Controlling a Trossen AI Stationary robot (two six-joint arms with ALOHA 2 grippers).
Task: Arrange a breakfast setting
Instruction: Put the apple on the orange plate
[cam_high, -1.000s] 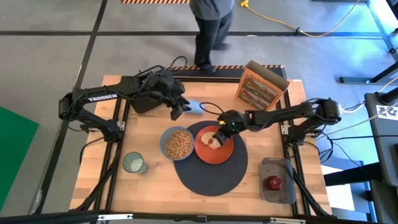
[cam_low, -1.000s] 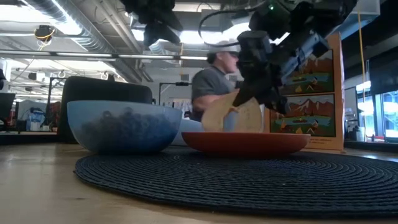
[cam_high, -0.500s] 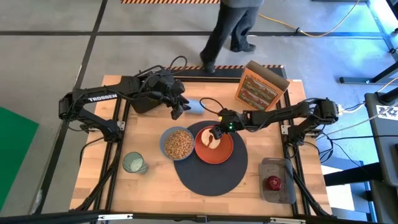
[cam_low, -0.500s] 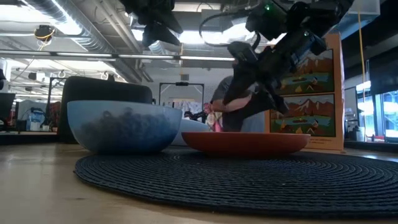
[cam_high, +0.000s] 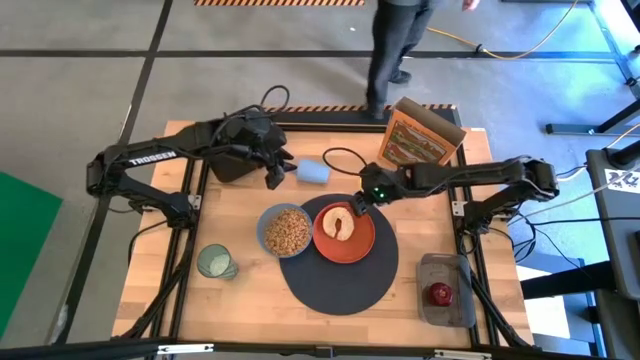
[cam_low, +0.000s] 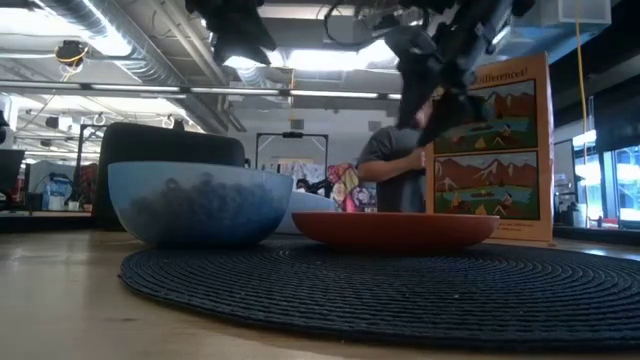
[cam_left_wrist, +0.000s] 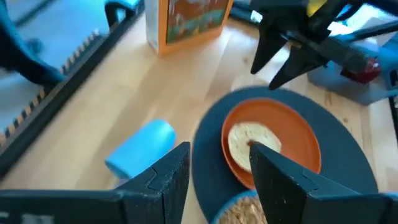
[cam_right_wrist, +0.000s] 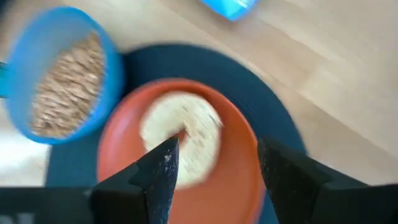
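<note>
The bagel half (cam_high: 336, 224) lies flat on the orange plate (cam_high: 358, 242), which sits on the dark-grey mat (cam_high: 340, 282) beside the blue bowl (cam_high: 285, 231). The right gripper (cam_high: 357, 205) hovers well above the plate, fingers spread and empty. The left gripper (cam_high: 272, 180) hangs farther from the plate, near the toaster (cam_high: 226, 165), fingers parted, holding nothing

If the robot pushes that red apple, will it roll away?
Probably a little. The red apple looks round, so a push would likely set it rolling. It sits in a grey tray by the table's edge, whose rim may well stop it. Its smooth skin might be slippery for the jaws.
</note>
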